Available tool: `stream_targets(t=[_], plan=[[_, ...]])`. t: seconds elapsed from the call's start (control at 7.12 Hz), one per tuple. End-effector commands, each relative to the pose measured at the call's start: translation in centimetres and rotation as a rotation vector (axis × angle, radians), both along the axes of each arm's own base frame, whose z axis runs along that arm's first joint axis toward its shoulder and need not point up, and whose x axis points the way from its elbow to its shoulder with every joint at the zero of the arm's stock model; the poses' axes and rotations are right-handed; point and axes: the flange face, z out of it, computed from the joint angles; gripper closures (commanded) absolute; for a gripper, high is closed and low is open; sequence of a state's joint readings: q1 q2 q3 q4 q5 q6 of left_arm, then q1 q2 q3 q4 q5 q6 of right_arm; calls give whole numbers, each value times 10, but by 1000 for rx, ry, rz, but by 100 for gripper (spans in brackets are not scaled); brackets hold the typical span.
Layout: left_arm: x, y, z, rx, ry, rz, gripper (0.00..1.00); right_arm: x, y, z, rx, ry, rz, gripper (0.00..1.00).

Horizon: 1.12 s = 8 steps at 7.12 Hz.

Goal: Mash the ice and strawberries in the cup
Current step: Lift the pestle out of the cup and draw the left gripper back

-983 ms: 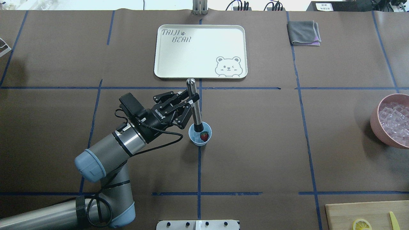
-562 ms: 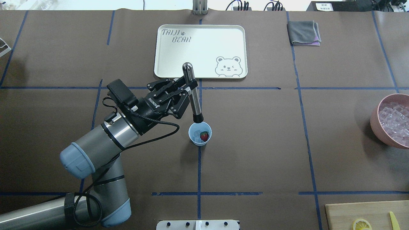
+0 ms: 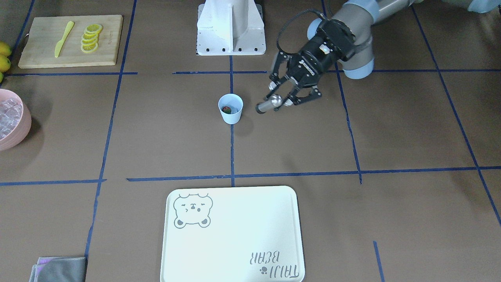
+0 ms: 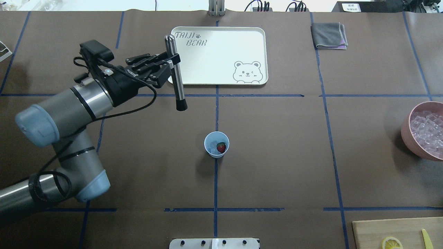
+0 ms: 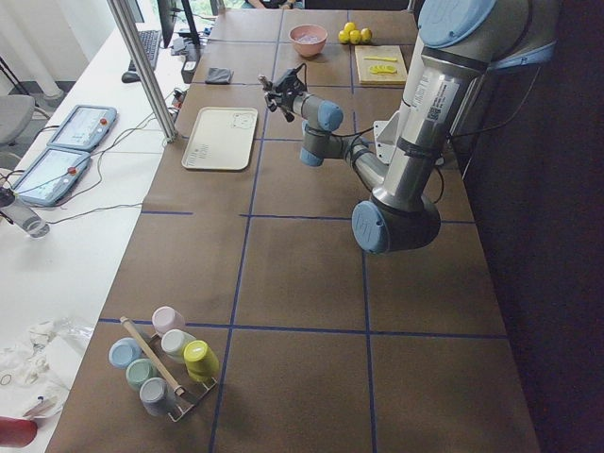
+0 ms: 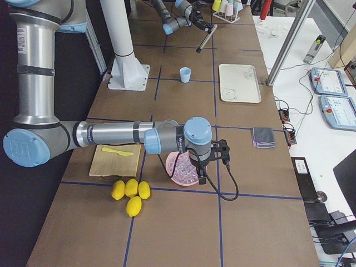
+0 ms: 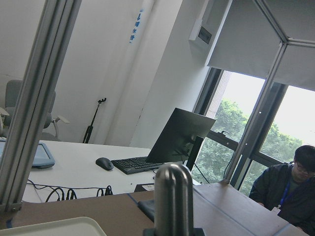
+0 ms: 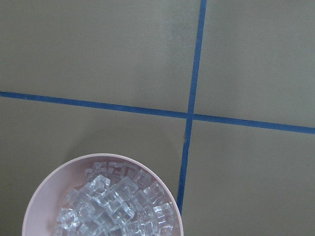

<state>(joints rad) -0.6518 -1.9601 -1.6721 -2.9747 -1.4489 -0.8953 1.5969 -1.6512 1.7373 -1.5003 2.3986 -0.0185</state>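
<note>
The light-blue cup [image 4: 209, 149] stands at the table's middle, also in the front view [image 3: 231, 115]. Inside lie a red strawberry [image 4: 221, 147] and a few clear ice cubes [image 4: 213, 143]. My left gripper [image 4: 170, 64] is shut on a metal muddler [image 4: 178, 86], held tilted in the air, well left of and beyond the cup, near the tray's corner. It shows in the front view [image 3: 280, 102] with the muddler [image 3: 267, 106] to the cup's right. The muddler's rounded top shows at the bottom centre of the left wrist view [image 7: 173, 196]. My right gripper [image 6: 199, 173] hangs over the pink bowl; it is open and empty.
A pink bowl [image 4: 405, 133] full of ice cubes [image 8: 113, 201] sits at the right edge. A white bear tray [image 4: 265, 55] lies at the back centre, a grey cloth [image 4: 328, 34] to its right. A cutting board [image 3: 39, 55] holds lemon slices [image 3: 91, 37] and a yellow knife [image 3: 62, 39].
My left gripper has lifted the muddler out of the cup and carried it left and away, towards the tray's near-left corner. The cup and its contents stay put.
</note>
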Motion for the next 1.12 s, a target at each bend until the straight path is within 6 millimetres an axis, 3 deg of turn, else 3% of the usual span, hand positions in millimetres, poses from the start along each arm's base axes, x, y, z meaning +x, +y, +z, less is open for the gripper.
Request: stream_targets(t=[0.0, 0.28, 0.56, 0.7, 0.84, 0.98], plan=[[-75, -59, 46, -222, -122, 119, 100, 0, -1, -2, 3, -2, 1, 1], [-117, -77, 103, -444, -268, 248, 100, 0, -4, -5, 9, 0, 1, 1], [-160, -97, 140, -699, -337, 391, 100, 0, -6, -7, 14, -2, 0, 1], [-161, -102, 155, -786, -361, 405, 100, 0, -2, -5, 11, -3, -1, 1], [-168, -92, 184, -888, -372, 462, 100, 0, -2, -8, 14, -3, 0, 1], [-192, -81, 212, -969, -351, 508, 100, 0, -3, -11, 20, -3, 0, 1]])
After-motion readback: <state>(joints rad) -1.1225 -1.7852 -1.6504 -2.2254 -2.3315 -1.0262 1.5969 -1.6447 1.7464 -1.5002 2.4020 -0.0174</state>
